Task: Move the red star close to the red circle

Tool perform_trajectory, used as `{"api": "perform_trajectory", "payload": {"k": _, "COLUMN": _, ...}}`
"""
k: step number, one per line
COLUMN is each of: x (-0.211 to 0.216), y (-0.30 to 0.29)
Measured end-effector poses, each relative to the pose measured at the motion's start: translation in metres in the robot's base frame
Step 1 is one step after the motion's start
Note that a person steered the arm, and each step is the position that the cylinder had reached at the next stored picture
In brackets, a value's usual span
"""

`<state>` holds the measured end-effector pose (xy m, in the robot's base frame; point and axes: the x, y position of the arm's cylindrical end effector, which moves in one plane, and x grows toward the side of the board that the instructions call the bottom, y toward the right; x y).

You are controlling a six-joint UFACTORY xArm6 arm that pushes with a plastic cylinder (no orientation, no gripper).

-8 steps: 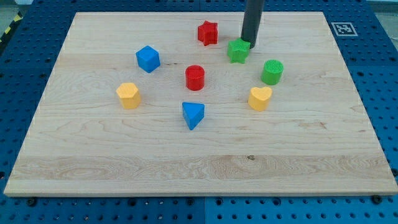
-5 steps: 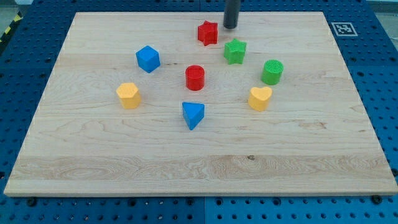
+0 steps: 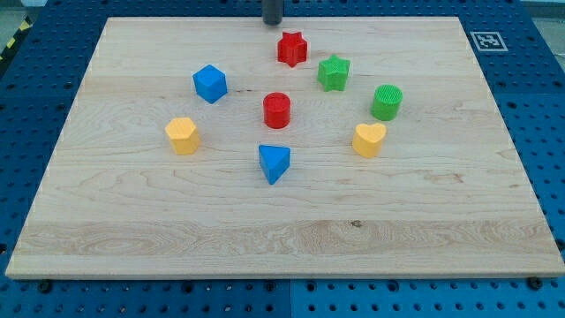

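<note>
The red star (image 3: 292,49) lies near the view's top centre of the wooden board (image 3: 132,230). The red circle (image 3: 276,109) stands below it, about a block's width of bare wood between them. My tip (image 3: 273,22) is at the board's top edge, just above and slightly left of the red star, a small gap apart from it. Only the rod's lowest part shows.
A green star (image 3: 334,72) lies right of the red star. A green cylinder (image 3: 386,102) and yellow heart (image 3: 369,139) are at the right. A blue cube (image 3: 210,83), yellow hexagon (image 3: 182,135) and blue triangle (image 3: 274,162) are left and below.
My tip moved from beside the green star up and left, past the red star's upper right, to the top edge above the red star. The red star has moved slightly down and left, and the green star slightly left.
</note>
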<state>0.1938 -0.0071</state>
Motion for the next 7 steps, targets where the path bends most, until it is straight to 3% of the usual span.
{"api": "perform_trajectory", "payload": {"k": 1, "x": 0.002, "y": 0.028}}
{"api": "perform_trajectory", "payload": {"k": 3, "x": 0.044, "y": 0.032}}
{"api": "perform_trajectory", "payload": {"k": 7, "x": 0.077, "y": 0.029}}
